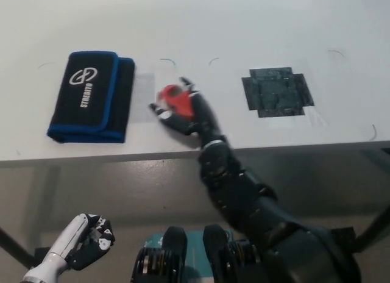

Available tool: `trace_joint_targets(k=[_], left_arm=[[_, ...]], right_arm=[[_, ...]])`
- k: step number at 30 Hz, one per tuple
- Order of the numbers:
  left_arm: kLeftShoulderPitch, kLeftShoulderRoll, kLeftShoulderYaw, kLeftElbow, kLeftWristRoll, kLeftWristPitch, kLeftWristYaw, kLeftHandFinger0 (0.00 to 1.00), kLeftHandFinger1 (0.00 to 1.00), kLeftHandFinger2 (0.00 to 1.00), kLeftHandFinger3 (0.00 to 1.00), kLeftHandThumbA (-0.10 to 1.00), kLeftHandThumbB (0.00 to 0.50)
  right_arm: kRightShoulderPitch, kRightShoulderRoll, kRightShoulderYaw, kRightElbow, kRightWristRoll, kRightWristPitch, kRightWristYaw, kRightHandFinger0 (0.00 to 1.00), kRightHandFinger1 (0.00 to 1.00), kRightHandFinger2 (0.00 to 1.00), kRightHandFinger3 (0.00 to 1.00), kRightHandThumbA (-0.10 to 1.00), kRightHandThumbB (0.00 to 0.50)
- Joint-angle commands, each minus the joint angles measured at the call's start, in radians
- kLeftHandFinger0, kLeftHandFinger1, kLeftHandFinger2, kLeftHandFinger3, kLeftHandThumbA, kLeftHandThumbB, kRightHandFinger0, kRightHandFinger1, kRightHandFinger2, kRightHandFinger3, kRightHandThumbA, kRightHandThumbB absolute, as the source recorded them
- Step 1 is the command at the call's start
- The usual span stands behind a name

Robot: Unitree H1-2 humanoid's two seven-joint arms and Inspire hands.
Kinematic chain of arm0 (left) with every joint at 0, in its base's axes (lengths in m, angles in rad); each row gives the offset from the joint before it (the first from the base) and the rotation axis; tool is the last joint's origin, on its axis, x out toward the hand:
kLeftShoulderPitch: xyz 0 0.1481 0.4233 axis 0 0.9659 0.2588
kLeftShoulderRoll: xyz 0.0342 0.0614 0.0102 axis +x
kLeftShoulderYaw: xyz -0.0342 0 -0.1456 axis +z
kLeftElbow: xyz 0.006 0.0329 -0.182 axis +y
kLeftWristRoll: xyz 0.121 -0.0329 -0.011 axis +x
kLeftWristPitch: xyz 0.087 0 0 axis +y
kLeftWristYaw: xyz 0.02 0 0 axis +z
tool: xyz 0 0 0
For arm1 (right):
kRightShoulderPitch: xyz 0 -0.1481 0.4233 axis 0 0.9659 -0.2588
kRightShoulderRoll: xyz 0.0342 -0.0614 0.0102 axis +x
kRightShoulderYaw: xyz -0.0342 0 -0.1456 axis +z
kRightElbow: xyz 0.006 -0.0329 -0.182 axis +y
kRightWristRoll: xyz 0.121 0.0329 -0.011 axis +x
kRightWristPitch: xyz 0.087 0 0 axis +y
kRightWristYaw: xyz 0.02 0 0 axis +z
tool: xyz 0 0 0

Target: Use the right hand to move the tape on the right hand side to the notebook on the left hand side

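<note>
- Tape (173, 99), a red roll, sits in the black right hand (183, 112), whose fingers (159, 111) are spread on either side of it just above the white tabletop (244, 27).
- Notebook (91, 95), a black case with blue trim, lies just left of the held tape, its long axis running near to far; bare tabletop separates them.
- White left hand (88, 241) rests low at near left, off the tabletop, fingers curled on nothing.
- Dark square mat (277, 91) lies to the right.

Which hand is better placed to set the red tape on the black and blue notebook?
The right hand: it holds the tape just beside the notebook, while the left hand rests low, off the table.
</note>
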Motion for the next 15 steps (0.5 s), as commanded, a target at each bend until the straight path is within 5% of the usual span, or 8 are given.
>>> trace_joint_targets(k=[1, 15], left_arm=[[-0.009, 0.012, 0.002, -0.031, 0.012, -0.012, -0.006, 0.06, 0.17, 0.4, 0.69, 0.02, 0.171], [-0.02, 0.012, 0.0, -0.03, 0.005, -0.014, -0.015, 0.05, 0.16, 0.39, 0.69, -0.01, 0.167]], right_arm=[[-0.063, 0.036, 0.02, -0.003, -0.004, -0.012, 0.062, 1.0, 1.0, 1.0, 1.0, 0.89, 0.5], [-0.076, 0.057, 0.046, -0.006, -0.01, -0.002, 0.065, 1.0, 1.0, 1.0, 1.0, 0.89, 0.5]])
